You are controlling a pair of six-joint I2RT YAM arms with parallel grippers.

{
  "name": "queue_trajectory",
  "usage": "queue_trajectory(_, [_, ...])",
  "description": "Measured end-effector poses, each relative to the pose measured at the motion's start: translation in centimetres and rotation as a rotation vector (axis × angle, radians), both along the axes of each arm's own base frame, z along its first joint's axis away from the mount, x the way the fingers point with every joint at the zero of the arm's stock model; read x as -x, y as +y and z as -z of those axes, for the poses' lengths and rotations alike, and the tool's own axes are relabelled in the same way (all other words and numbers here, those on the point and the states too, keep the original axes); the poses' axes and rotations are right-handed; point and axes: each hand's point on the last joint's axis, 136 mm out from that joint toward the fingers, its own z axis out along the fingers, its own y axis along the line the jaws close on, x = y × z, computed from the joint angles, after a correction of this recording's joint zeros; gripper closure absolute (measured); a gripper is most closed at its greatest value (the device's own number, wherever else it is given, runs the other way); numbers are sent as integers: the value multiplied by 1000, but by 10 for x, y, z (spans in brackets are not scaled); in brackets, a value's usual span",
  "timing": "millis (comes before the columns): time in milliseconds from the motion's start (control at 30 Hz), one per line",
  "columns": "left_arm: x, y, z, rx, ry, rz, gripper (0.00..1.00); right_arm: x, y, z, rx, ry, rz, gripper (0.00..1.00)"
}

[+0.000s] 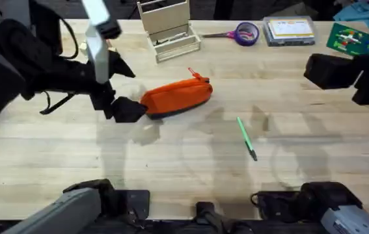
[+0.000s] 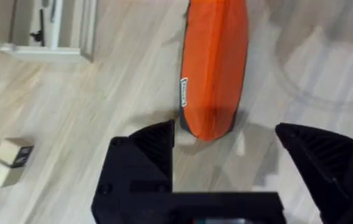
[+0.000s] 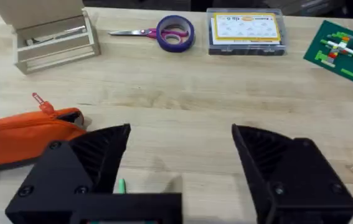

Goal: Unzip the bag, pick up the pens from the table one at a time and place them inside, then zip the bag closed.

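Note:
The orange bag (image 1: 176, 97) lies zipped across the middle of the table (image 1: 171, 162), its orange pull tab (image 1: 194, 73) at the far right end. My left gripper (image 1: 129, 109) is at the bag's left end. In the left wrist view that gripper (image 2: 226, 143) is open, with the end of the bag (image 2: 213, 74) just ahead of its fingers and apart from both. A thin green pen (image 1: 246, 138) lies on the wood to the right of the bag. My right gripper (image 1: 324, 70) hovers high at the right and stands open and empty (image 3: 179, 140), with the bag (image 3: 27, 134) off to one side.
A wooden holder (image 1: 168, 32), purple-handled scissors (image 1: 239, 32), a clear plastic box (image 1: 289, 30) and a green plate with small bricks (image 1: 348, 38) line the far edge. Small blocks (image 2: 8, 162) sit left of the bag.

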Motion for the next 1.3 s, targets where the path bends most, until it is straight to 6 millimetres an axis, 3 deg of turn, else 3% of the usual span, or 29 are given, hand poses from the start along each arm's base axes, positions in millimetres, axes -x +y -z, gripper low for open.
queue_trajectory(433, [-1,-4,28,120,69,124,8,0,0,0,0,0,0,3])
queue_trajectory(767, [-11,-3,58,153,145,133,8,0,0,0,0,0,0,3])
queue_trajectory(1133, [-14,-4,74,181,192,132,6,0,0,0,0,0,0,3])
queue_trajectory(1200, [-15,-5,74,188,189,132,87,0,0,0,0,0,0,3])
queue_trajectory(1300, [-15,-5,73,194,186,132,313,0,0,0,0,-1,0,4])
